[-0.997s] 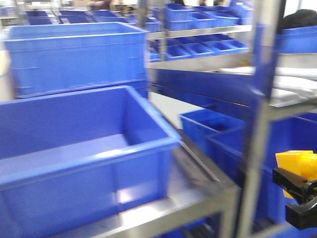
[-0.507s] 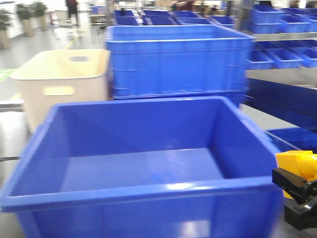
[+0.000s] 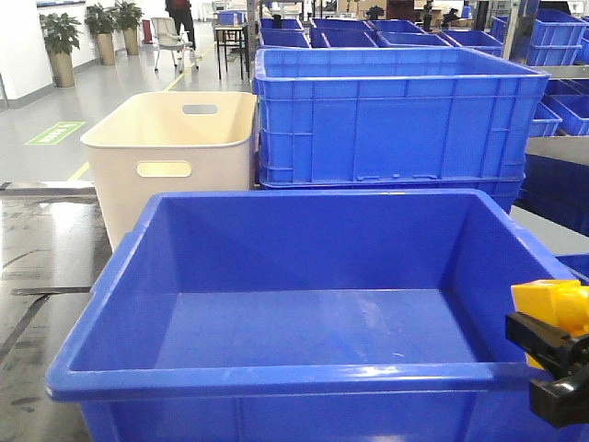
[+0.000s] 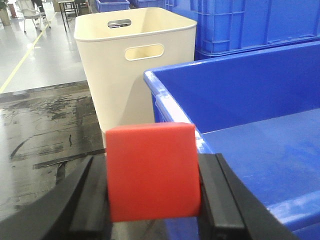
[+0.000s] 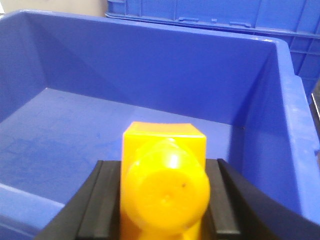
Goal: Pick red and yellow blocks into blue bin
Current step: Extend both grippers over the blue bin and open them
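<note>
**Red cube** (image 4: 151, 172). Held off the surface between the two black fingers of the left gripper (image 4: 152, 200), which is closed on its side faces with no gap showing. In the left wrist view it is seen beside the bin's left corner, outside the rim rather than over the interior.

**Yellow brick** (image 5: 165, 185). Clamped in the right gripper (image 5: 162, 205), jaws shut against both sides, one round stud turned toward the camera. In the front view it is seen at the bin's near right corner, at about rim height. Whether it has cleared the rim cannot be told.

**Blue bin** (image 3: 276, 378). Set directly ahead; smooth walls, thick rim. No block is seen on the part of the floor that shows.

**Cream tub** (image 3: 170, 147). Placed just behind the bin's left corner, handle slots visible.

**Ribbed crate** (image 3: 396, 120). Stacked behind the bin; not the target.

**Step in hand.** Both blocks are judged as picked; transport to the bin is under way and release is not yet done.

**Next move.** Each gripper is to be carried inward over the rim until open bin floor lies beneath the block, then opened. The left one is to be steered right, away from the cream tub.
</note>
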Available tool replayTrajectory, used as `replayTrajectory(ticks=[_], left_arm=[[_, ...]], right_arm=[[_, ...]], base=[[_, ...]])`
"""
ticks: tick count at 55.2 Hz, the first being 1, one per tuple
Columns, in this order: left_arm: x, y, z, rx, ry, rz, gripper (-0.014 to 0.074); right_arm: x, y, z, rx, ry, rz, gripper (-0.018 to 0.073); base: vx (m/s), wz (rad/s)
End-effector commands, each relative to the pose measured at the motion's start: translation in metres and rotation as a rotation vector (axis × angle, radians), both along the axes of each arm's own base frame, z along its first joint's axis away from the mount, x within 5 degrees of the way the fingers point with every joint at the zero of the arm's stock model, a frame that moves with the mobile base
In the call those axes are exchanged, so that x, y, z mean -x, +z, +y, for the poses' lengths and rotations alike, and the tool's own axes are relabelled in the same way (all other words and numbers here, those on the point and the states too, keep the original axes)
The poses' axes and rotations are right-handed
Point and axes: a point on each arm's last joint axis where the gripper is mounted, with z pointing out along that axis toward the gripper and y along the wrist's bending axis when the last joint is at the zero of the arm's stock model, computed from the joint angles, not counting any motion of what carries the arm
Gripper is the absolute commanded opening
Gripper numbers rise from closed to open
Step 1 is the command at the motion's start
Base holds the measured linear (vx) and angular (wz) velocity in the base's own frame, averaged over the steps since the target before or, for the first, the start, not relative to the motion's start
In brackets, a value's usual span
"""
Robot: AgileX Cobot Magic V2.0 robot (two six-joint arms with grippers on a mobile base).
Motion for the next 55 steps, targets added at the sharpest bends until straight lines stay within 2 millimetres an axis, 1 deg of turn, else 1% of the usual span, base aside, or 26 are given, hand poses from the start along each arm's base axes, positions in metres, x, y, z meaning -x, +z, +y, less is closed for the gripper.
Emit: replayTrajectory(ticks=[1, 18, 32, 39, 41, 45, 49, 55], left_arm=[[0.000, 0.016, 0.002, 0.040, 0.021, -0.101, 0.0002], [0.000, 0.016, 0.002, 0.040, 0.021, -0.101, 0.0002], [0.000, 0.017, 0.002, 0.043, 0.025, -0.112, 0.0002], [0.000, 0.019, 0.001, 0.075, 0.023, -0.115, 0.0002], [-0.002, 0.020, 0.001, 0.076, 0.021, -0.113, 0.0002], [-0.008, 0.023, -0.003, 0.069, -0.003, -0.101, 0.0002], [-0.022, 0.029, -0.013, 0.043, -0.059, -0.076, 0.0002], [-0.051, 0.044, -0.039, 0.006, -0.185, -0.054, 0.0002]], right_arm=[[-0.001, 0.017, -0.003, -0.021, -0.033, -0.097, -0.0010], [-0.001, 0.017, -0.003, -0.023, -0.033, -0.096, -0.0010], [-0.001, 0.017, -0.002, -0.082, -0.036, -0.086, -0.0010], [-0.002, 0.018, -0.001, -0.146, -0.041, -0.075, -0.0010], [-0.003, 0.019, 0.000, -0.147, -0.040, -0.078, -0.0010], [-0.006, 0.023, 0.003, -0.091, -0.010, -0.096, -0.0010], [-0.012, 0.028, 0.013, -0.009, 0.057, -0.125, -0.0010], [-0.026, 0.040, 0.034, 0.042, 0.156, -0.151, -0.0010]], base=[[0.00, 0.00], [0.00, 0.00], [0.00, 0.00], [0.00, 0.00], [0.00, 0.00], [0.00, 0.00], [0.00, 0.00], [0.00, 0.00]])
